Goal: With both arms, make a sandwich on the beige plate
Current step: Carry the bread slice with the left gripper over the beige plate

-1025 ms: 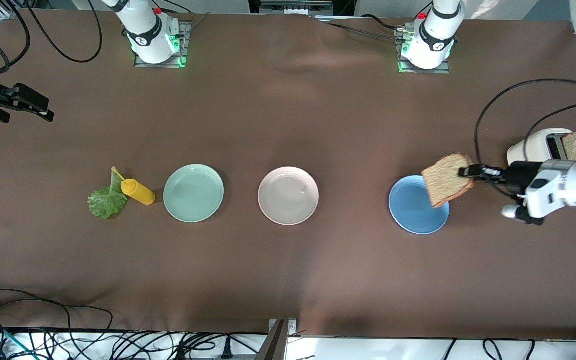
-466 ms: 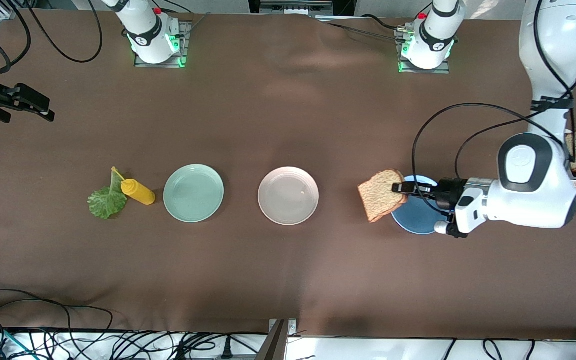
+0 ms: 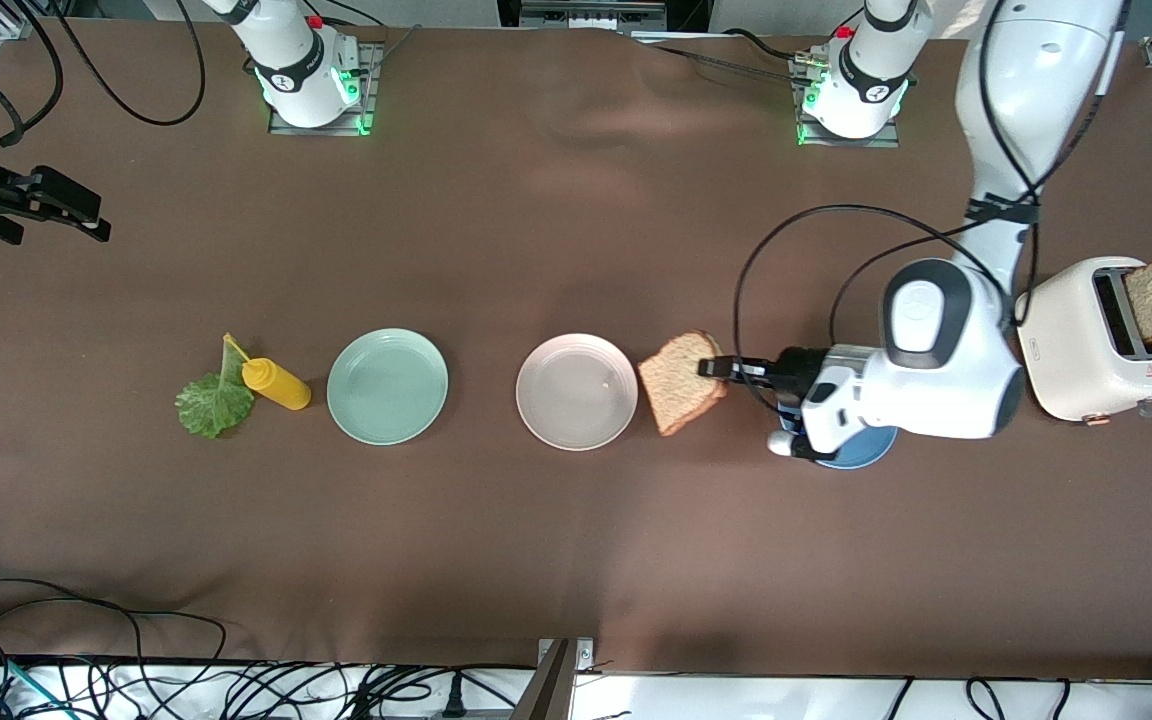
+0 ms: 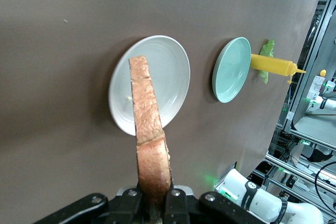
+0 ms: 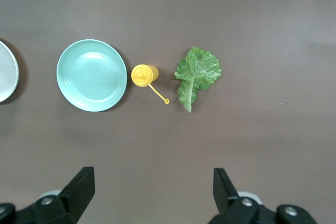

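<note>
bread slice (image 3: 681, 394) now carried from the toaster toward my beige plate (image 3: 576, 391), left gripper (image 3: 714, 369) clamping it, right gripper (image 5: 152, 190) waiting, fingers spread

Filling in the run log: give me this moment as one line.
left gripper: shut on bread slice, over table beside beige plate | right gripper: open, waiting | lettuce leaf: untouched

Mint-green plate (image 3: 387, 386), yellow bottle (image 3: 277, 384), toaster (image 3: 1098, 342).
</note>
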Controlling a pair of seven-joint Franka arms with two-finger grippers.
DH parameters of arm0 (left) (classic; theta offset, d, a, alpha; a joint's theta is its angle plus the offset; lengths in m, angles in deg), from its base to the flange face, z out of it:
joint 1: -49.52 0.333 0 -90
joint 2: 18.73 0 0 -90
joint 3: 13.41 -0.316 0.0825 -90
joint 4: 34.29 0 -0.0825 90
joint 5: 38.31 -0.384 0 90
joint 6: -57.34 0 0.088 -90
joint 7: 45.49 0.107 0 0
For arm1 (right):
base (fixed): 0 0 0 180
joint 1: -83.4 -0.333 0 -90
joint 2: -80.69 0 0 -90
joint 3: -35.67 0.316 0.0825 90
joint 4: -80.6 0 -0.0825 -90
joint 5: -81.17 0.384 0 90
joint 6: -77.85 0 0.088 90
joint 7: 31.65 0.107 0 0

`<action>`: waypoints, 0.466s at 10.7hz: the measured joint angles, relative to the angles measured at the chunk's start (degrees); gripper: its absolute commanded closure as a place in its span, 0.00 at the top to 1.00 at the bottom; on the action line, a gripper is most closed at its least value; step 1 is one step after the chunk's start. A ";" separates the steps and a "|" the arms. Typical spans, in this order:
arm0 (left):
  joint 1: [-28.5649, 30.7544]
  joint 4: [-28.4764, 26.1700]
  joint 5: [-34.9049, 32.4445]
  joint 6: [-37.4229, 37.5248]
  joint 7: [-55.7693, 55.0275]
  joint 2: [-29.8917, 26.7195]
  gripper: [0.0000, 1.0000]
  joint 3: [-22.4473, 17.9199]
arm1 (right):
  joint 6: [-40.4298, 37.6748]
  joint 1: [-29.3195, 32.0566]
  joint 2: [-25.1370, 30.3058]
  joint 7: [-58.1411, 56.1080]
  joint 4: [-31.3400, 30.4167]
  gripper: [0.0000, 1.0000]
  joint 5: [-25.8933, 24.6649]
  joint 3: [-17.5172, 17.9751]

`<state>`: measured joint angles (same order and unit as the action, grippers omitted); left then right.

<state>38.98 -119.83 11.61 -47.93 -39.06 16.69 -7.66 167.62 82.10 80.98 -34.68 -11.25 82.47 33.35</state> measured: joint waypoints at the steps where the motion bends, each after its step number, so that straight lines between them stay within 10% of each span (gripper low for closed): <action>1: -1.91 -0.27 2.75 -1.43 -0.76 0.80 0.00 -0.02 | -0.02 -0.01 0.00 0.00 0.00 1.00 0.00 0.01; 5: -7.19 -0.44 13.33 -8.54 -0.96 5.75 0.00 -0.05 | -0.02 -0.08 -0.01 0.00 0.01 1.00 0.00 -0.01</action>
<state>31.78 -120.26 24.94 -56.47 -40.02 22.43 -7.71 167.60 82.02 80.97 -34.67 -11.24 82.47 33.34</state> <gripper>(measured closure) 0.899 0.000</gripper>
